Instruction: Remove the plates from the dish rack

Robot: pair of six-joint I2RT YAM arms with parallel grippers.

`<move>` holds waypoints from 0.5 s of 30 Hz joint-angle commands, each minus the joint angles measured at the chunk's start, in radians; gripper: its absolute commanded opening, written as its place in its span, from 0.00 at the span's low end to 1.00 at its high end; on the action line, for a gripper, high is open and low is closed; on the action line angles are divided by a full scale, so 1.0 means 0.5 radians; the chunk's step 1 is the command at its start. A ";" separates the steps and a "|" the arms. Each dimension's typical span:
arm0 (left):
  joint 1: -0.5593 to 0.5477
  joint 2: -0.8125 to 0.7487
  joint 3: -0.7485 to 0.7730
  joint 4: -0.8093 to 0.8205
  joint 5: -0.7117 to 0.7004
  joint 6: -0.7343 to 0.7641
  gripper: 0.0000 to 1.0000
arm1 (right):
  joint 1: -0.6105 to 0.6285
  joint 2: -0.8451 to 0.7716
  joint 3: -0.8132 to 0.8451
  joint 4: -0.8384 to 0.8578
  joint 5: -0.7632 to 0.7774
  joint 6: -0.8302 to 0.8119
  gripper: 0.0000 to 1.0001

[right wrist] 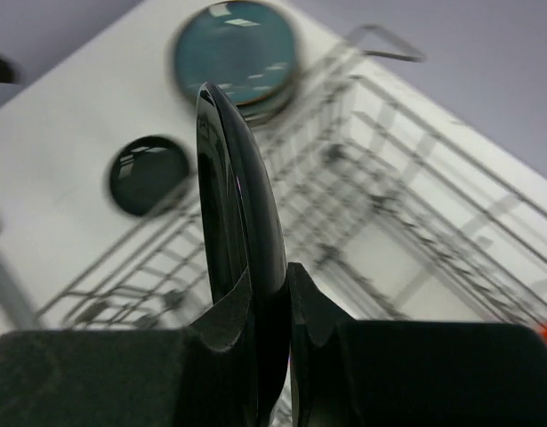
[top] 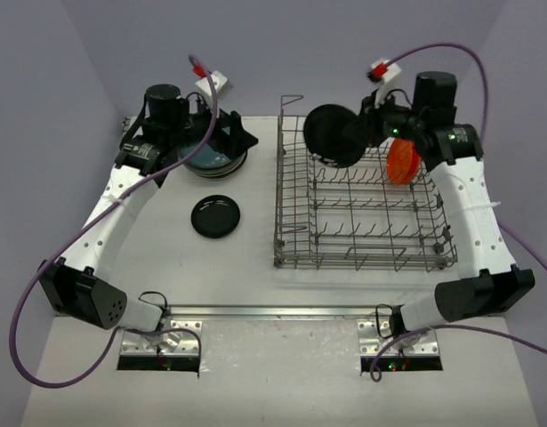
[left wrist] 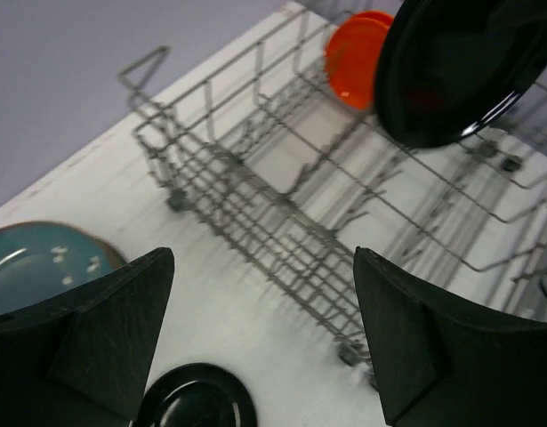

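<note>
The white table (top: 246, 267) is carrying the dish rack (top: 362, 263) on its right half, the rack's long sides running near to far. At the far left, a stack of teal plates (top: 211, 158) is lying flat, with a small black plate (top: 215, 217) lying apart just nearer. The right gripper (right wrist: 277, 294) is pinching a larger black plate (top: 331, 133) by its rim, holding it tilted above the rack's far left corner. The set-down area is lying to its left, beyond the rack's left wall. An orange-red plate (top: 403, 162) is standing upright at the rack's far right, nearest the right arm. The left gripper (left wrist: 264, 329) is hovering by the stack, jaws spread wide and empty.
</note>
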 commanded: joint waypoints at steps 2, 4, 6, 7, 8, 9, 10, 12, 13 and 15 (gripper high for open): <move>-0.217 0.069 0.041 0.004 0.418 -0.192 0.77 | 0.407 0.030 -0.150 0.141 -0.378 0.092 0.00; -0.255 0.061 -0.010 0.001 0.438 -0.207 0.75 | 0.480 0.075 -0.088 0.159 -0.399 0.119 0.00; -0.263 0.060 -0.036 -0.008 0.442 -0.221 0.73 | 0.518 0.107 -0.055 0.176 -0.411 0.165 0.00; -0.263 0.060 -0.060 -0.015 0.447 -0.234 0.67 | 0.545 0.121 -0.033 0.192 -0.416 0.214 0.00; -0.263 0.058 -0.084 -0.023 0.455 -0.238 0.58 | 0.563 0.137 -0.021 0.200 -0.416 0.232 0.00; -0.263 0.053 -0.095 -0.024 0.458 -0.243 0.51 | 0.574 0.145 -0.006 0.206 -0.423 0.243 0.00; -0.263 0.048 -0.123 -0.017 0.458 -0.245 0.46 | 0.579 0.154 0.005 0.209 -0.434 0.255 0.00; -0.263 0.027 -0.170 -0.005 0.446 -0.242 0.33 | 0.580 0.161 0.010 0.227 -0.474 0.287 0.00; -0.261 0.012 -0.186 0.001 0.439 -0.243 0.24 | 0.581 0.158 0.004 0.236 -0.489 0.305 0.00; -0.254 -0.003 -0.204 0.021 0.408 -0.337 0.01 | 0.583 0.139 -0.028 0.267 -0.510 0.328 0.00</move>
